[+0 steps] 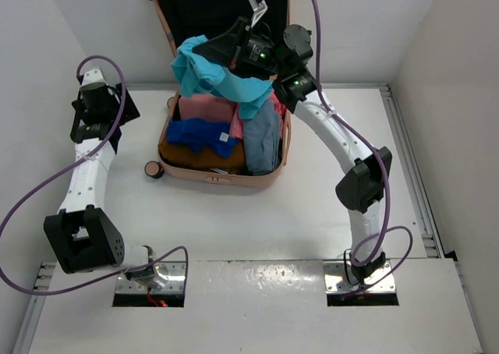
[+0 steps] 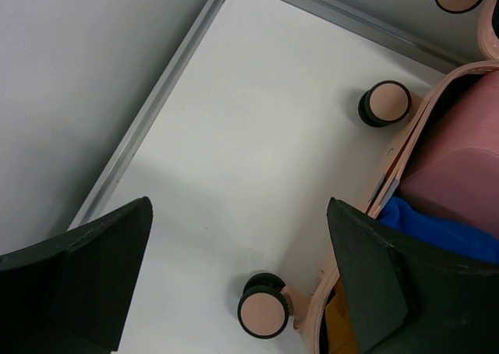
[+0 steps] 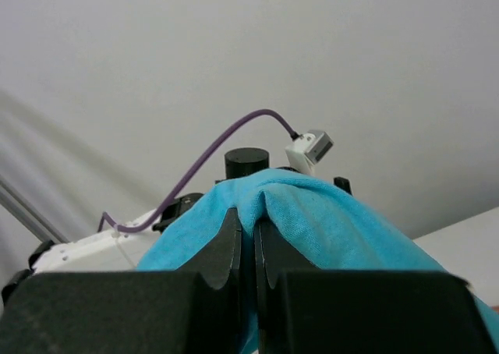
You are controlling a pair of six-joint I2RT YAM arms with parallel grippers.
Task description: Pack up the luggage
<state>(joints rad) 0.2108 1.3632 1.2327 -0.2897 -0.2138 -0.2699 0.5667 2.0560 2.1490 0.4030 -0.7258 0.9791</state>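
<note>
Right gripper [image 3: 249,233] pinches teal cloth [image 1: 196,69] directly above open luggage [image 1: 222,179]; left gripper [image 2: 238,268], wide open and empty, sits beside its left wall.

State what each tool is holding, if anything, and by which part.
The right tool pinches the turquoise garment by a raised fold; the left tool holds nothing.

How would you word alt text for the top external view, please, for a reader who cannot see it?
The right claw, shut on a turquoise garment, holds it above the open salmon-pink luggage, which is packed with blue, pink, grey and mustard clothes and lies on a white table. The left claw hovers open beside the luggage's left side.
</note>
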